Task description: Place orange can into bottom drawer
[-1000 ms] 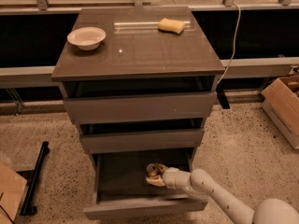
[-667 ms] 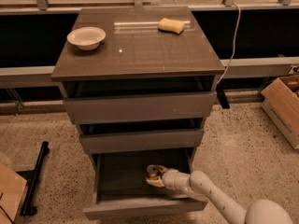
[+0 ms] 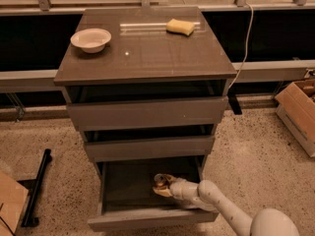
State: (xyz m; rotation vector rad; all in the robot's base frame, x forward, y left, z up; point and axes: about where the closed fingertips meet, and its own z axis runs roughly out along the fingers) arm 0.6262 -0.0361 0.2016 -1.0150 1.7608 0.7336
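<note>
The orange can (image 3: 159,183) is down inside the bottom drawer (image 3: 147,221), and it's not held tight. It's right by the gripper's cream fingers (image 3: 163,192), which are opening. So the fingers are further apart than the can is wide and not clamped on it. You can just about see the can's shiny end facing left, with the orange-brown body tucked back towards the wrist.

The gripper (image 3: 161,184) itself sits in the right half of the drawer's dark interior, a bit nearer the front panel than the back. The white arm (image 3: 216,206) comes in from the bottom right corner, passes low over the drawer's front right corner and reaches leftwards, almost level, with a bend in it outside the drawer.

That bottom drawer is pulled well out. The middle drawer (image 3: 147,149) and top drawer (image 3: 147,113) above it stick out less, each a little further in than the one below. Up on the cabinet top (image 3: 147,63) there's a white bowl (image 3: 91,39) at the left and a yellow sponge (image 3: 179,27) at the back right, well apart. A cardboard box (image 3: 298,109) sits on the floor off to the right.
</note>
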